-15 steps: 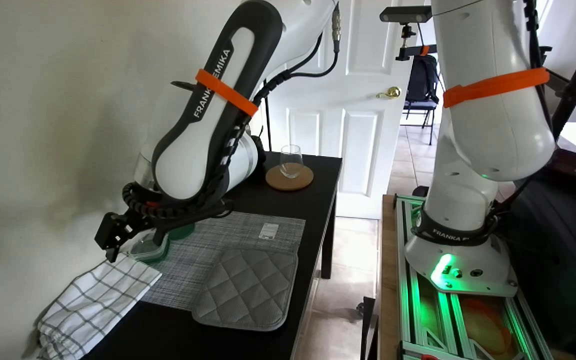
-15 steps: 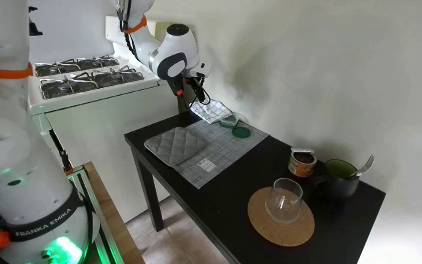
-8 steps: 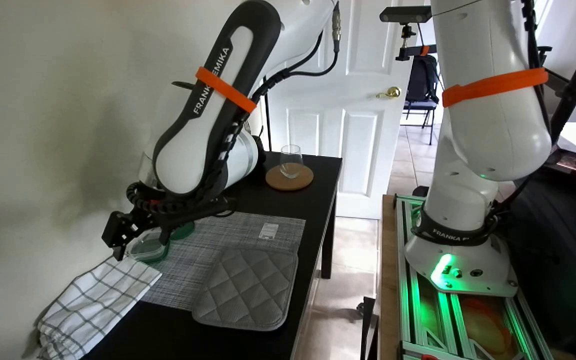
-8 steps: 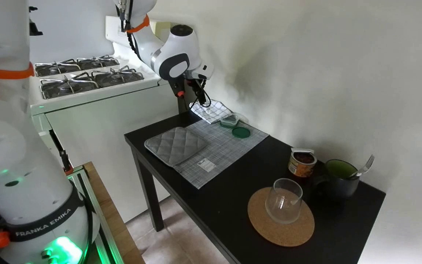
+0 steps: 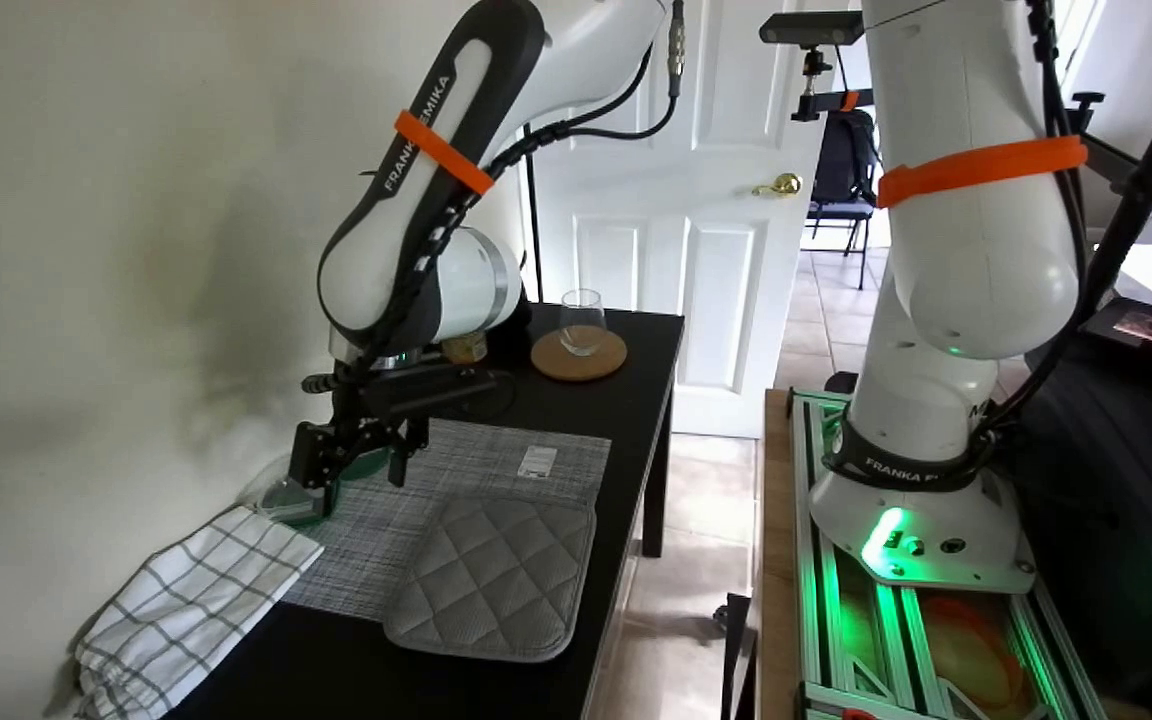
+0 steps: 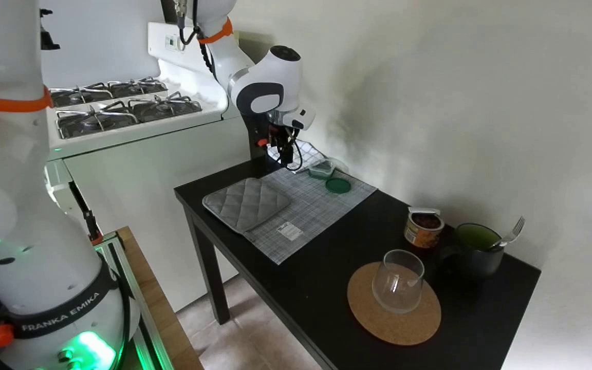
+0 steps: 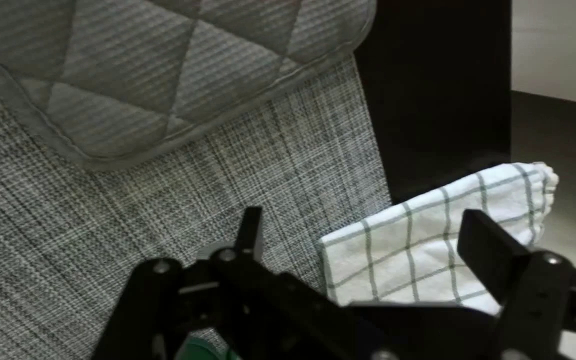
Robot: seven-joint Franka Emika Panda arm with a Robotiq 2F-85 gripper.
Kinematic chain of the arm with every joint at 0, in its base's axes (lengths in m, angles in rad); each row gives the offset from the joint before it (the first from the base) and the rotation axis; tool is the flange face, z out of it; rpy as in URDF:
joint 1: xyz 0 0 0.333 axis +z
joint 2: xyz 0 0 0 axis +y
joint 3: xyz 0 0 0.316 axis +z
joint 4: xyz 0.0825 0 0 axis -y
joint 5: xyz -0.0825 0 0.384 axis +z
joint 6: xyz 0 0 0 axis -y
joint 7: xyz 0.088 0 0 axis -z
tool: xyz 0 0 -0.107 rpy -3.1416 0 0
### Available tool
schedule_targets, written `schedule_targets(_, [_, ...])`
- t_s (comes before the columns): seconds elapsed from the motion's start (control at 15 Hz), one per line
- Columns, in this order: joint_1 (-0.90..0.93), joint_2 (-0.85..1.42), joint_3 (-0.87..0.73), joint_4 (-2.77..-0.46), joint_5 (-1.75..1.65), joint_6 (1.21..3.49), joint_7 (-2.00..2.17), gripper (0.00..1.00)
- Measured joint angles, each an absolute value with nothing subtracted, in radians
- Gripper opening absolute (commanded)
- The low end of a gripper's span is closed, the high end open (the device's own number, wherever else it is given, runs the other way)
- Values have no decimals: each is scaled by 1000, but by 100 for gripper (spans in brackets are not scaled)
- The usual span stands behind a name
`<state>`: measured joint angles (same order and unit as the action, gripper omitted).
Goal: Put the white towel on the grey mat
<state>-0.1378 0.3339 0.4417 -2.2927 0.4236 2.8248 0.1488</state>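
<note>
Two fingers: well apart and clasping nothing, the white towel showing beyond the gap between them
Gripper: hanging near the towel's corner; its height over the cloth I cannot tell
White towel: loosely folded at the end of the table, one corner lapping over the woven placemat; not yet on the quilted grey mat
Lapped corner: a deep pinch here could catch the woven placemat along with the cloth, and pulling would drag the quilted grey mat partly resting on it
Bunched end: seems to reach past the table edge in the wrist view; if it overhangs, its weight could tug the towel from a shallow grip, or a nudge could send it over
Soft folds: floppy, I expect, so fingers closing too high would skim off, and too low would jam on the table
Clear container: just beside the towel, near a green lid; a low approach from that side could knock either
Two greys: woven placemat and quilted grey mat are close in colour; a towel dropped short would land on the woven one, which I judge the wrong target
</note>
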Motion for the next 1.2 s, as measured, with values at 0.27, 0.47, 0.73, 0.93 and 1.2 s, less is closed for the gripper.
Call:
schedule_targets(0.27, [-64, 361, 350, -2293, 423, 2908, 117, 100])
schedule_targets(0.47, [-15, 399, 325, -2290, 423, 3004, 123, 100])
schedule_targets(0.73, [10, 455, 329, -2267, 420, 3108, 128, 100])
schedule_targets(0.93, [9, 454, 328, -2266, 419, 3108, 128, 100])
schedule_targets(1.2, [0, 473, 342, -2242, 415, 3108, 128, 100])
